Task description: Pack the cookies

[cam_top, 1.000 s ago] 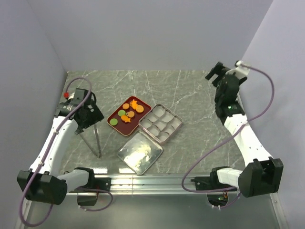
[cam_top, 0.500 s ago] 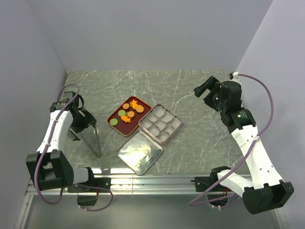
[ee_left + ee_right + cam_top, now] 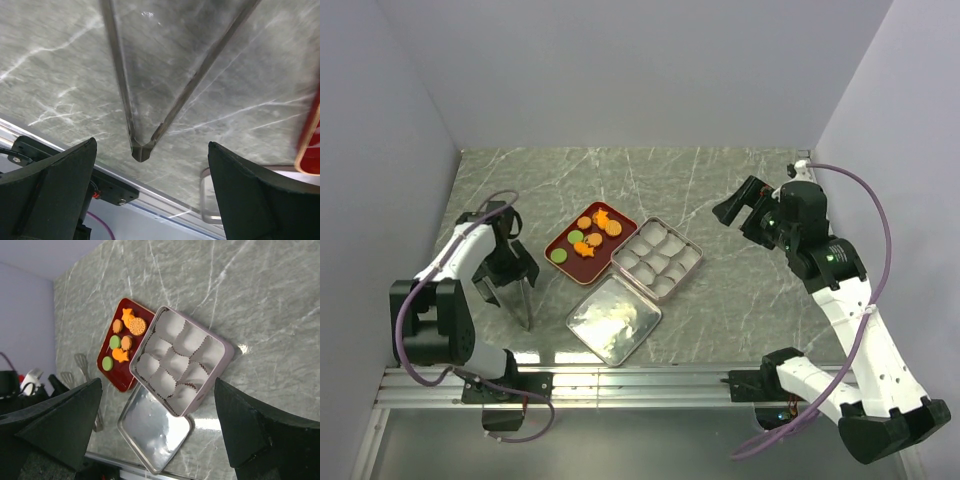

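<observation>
Task state: packing not begun, by my reading. All seven cookies (image 3: 126,342) lie on the red tray (image 3: 572,270); no cookie shows in any of the nine paper cups of the tin (image 3: 227,354).
Cookies, position: on the tray, which sits against the tin's left side.
Lid (image 3: 613,320): flat on the counter (image 3: 740,290), just off the tin's near corner, inside facing up.
Tongs (image 3: 141,150): flat on the counter, well left of the tin, beyond the tray; joined end points to the near edge.
Left fingers (image 3: 55,180): spread wide, holding nothing. They hang over the blades of the tongs, short of the joined end. Contact with the metal: cannot tell.
Right fingers (image 3: 55,415): spread wide, holding nothing. Raised to the right of the tin, well apart from it, camera looking down on tin, tray and lid.
Likely step: left arm collecting the tongs.
Risk 1: the tongs are thin and lie flat, so closing fingers may catch one blade only, or skate over both.
Risk 2: the joined end lies close to the counter's near rail; a push there could slide the tongs off the marble.
Risk 3: a grip right at the joint may leave the blades hard to squeeze shut on a cookie.
Risk 4: the paper cups look light; a dropped cookie or a brushing blade could shift them.
</observation>
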You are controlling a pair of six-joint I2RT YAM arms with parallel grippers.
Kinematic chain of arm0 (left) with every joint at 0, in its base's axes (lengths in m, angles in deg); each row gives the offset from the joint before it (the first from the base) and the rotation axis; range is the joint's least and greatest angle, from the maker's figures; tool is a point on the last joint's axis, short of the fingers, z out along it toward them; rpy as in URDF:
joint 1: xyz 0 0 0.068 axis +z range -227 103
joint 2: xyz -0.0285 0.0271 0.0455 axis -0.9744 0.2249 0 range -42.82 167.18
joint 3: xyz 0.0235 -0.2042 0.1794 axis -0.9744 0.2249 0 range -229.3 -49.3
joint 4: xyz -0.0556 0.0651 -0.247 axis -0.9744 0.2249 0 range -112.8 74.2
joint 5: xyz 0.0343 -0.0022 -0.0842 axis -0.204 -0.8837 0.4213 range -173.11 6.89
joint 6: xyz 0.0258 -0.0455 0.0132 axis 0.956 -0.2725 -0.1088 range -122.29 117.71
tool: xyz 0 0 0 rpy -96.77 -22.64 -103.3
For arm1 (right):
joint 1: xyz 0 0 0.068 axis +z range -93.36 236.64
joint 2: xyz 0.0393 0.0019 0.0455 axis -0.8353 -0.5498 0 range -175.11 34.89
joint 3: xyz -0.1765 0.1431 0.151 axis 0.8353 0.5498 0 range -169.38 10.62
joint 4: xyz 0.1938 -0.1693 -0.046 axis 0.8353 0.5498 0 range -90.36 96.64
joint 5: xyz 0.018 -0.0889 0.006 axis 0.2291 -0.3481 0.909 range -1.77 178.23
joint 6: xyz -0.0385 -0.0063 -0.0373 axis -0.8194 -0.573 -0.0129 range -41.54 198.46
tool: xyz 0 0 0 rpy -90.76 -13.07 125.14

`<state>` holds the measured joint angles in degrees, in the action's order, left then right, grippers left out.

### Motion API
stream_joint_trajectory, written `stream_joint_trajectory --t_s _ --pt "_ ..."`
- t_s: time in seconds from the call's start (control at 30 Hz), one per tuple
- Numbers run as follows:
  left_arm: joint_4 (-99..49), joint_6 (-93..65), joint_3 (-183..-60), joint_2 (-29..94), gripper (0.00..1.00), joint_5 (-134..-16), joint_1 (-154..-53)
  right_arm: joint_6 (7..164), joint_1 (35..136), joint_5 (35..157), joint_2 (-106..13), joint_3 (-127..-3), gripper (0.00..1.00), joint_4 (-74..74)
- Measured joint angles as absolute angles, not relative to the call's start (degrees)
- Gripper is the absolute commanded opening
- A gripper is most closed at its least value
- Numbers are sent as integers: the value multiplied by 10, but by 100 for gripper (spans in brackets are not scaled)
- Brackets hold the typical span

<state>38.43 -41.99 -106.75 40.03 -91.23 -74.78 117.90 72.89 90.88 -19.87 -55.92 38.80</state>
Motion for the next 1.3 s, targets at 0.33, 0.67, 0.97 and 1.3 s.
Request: stream_joint_trajectory --t_s 0.33,0.67,0.97,1.3 --pt "377 -460 -1025 430 99 -952 -811 1156 765 895 -218 -583 100 394" --pt "363 -474 -1016 484 99 -975 -811 1143 786 887 -235 -605 100 396" --pt "357 -444 -1024 511 92 -928 -769 1132 790 871 -243 -623 100 399" --pt "349 -406 -1046 551 64 -883 -753 1127 791 863 -257 -645 100 401"
